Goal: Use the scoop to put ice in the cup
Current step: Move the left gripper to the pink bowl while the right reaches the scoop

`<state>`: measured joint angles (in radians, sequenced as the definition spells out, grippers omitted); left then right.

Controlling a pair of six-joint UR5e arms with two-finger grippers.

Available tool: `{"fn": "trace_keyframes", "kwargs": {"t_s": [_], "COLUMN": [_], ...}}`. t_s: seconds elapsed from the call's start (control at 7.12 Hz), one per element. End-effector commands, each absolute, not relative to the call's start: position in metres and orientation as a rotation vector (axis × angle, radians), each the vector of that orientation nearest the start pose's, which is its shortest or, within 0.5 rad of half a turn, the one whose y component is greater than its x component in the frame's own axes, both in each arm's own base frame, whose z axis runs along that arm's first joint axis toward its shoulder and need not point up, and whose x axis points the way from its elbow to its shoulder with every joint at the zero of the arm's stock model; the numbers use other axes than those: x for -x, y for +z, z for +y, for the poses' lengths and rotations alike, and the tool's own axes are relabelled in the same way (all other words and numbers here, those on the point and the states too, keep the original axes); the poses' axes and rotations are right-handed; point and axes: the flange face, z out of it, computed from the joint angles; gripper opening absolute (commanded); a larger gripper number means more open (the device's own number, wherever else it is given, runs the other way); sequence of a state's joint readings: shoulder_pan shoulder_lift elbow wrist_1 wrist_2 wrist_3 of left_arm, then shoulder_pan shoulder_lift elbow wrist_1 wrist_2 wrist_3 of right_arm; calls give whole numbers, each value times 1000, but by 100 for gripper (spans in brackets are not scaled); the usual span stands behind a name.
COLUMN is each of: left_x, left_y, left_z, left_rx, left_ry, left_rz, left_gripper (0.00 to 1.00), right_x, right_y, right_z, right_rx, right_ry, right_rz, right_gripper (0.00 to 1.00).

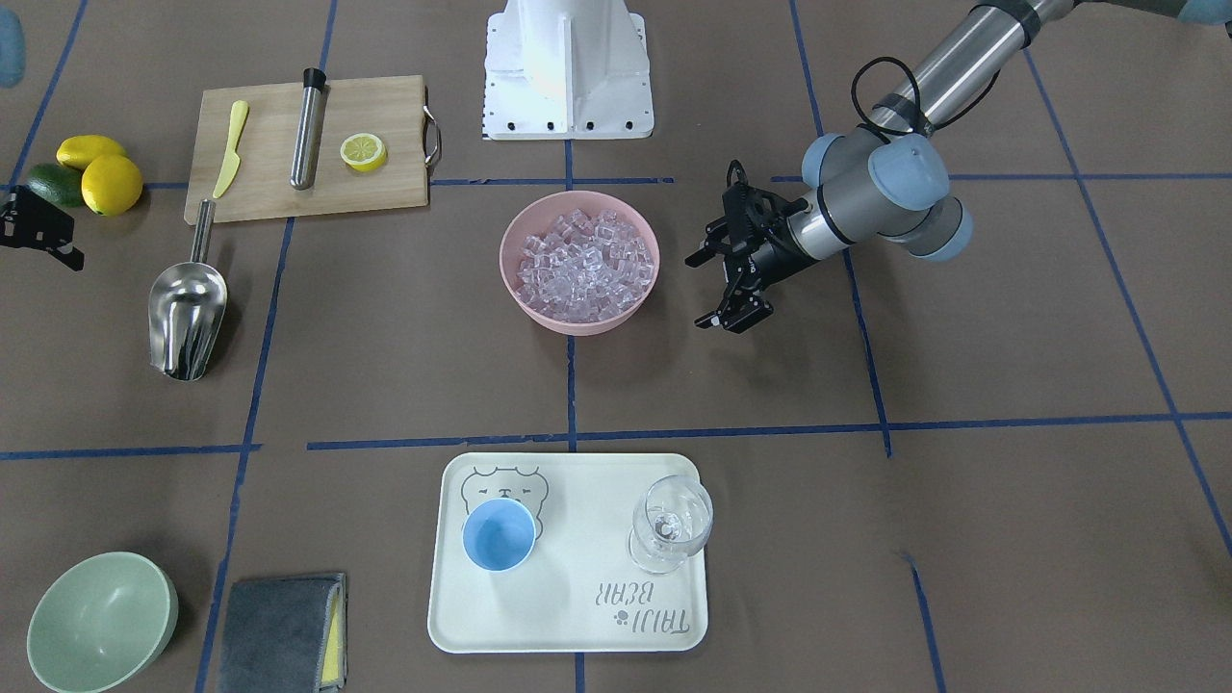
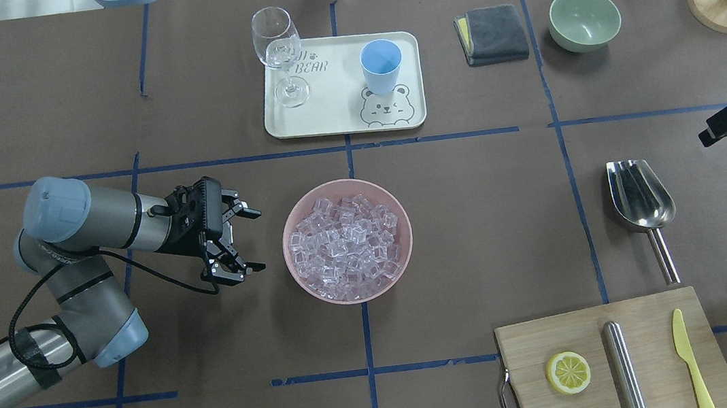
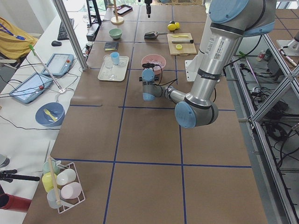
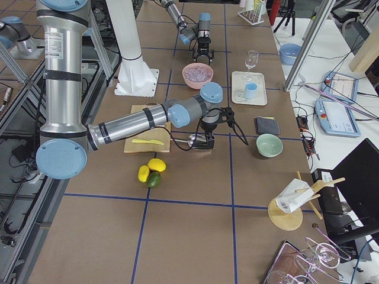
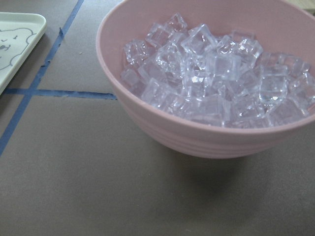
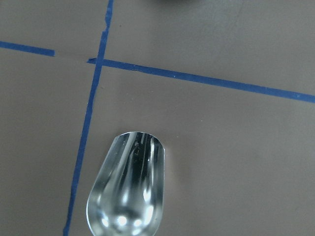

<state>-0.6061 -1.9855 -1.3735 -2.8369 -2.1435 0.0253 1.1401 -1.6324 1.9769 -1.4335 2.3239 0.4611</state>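
Lighting is even, diffuse and bright in every view, coming from overhead, with no hard-edged shadows. In the left wrist view the pink bowl (image 5: 197,137) casts a soft, dim patch on the brown table (image 5: 98,187) beneath its near side. The ice (image 5: 216,73) carries small white highlights and is reasonably sharp. Specular streaks glare along the scoop (image 1: 186,318) — in the right wrist view its trough is slightly out of focus. The white robot base (image 1: 568,58) is washed out. The side views are wide-angle: the blue tape lines (image 3: 120,107) converge steeply.
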Motion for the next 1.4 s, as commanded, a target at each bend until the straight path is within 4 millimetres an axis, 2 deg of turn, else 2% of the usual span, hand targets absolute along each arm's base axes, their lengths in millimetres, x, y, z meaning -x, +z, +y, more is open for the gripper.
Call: {"fn": "trace_keyframes", "kwargs": {"t_s": [0.0, 0.14, 0.28, 0.7, 0.84, 1.12, 1.26], "left_x": [-497, -501, -505, -508, -507, -508, -509], "left_y": [367, 361, 356, 349, 350, 354, 354], "left_z": [-425, -422, -419, -414, -414, -415, -415], "left_rx": [-1151, -1157, -1150, -1178, -1176, -1170, -1171], "left_ry": [1205, 1205, 1197, 1201, 1201, 1201, 1200], "left_rz": [1169, 1184, 1201, 1218, 1218, 1215, 1214], "left_gripper": [100, 100, 100, 100, 100, 100, 100], "right_x": [152, 160, 169, 193, 211, 258, 265], "right_y": [467, 485, 495, 495, 490, 499, 506], "right_z": [-421, -396, -377, -366, -359, -334, -329], "right_rx": [-82, -98, -108, -59, -63, -52, -24], "right_ry": [-62, -44, -11, 19, 69, 49, 37], "right_rz": [-893, -892, -895, -890, -860, -790, -770], "right_gripper": [100, 100, 100, 100, 100, 97, 87]}}
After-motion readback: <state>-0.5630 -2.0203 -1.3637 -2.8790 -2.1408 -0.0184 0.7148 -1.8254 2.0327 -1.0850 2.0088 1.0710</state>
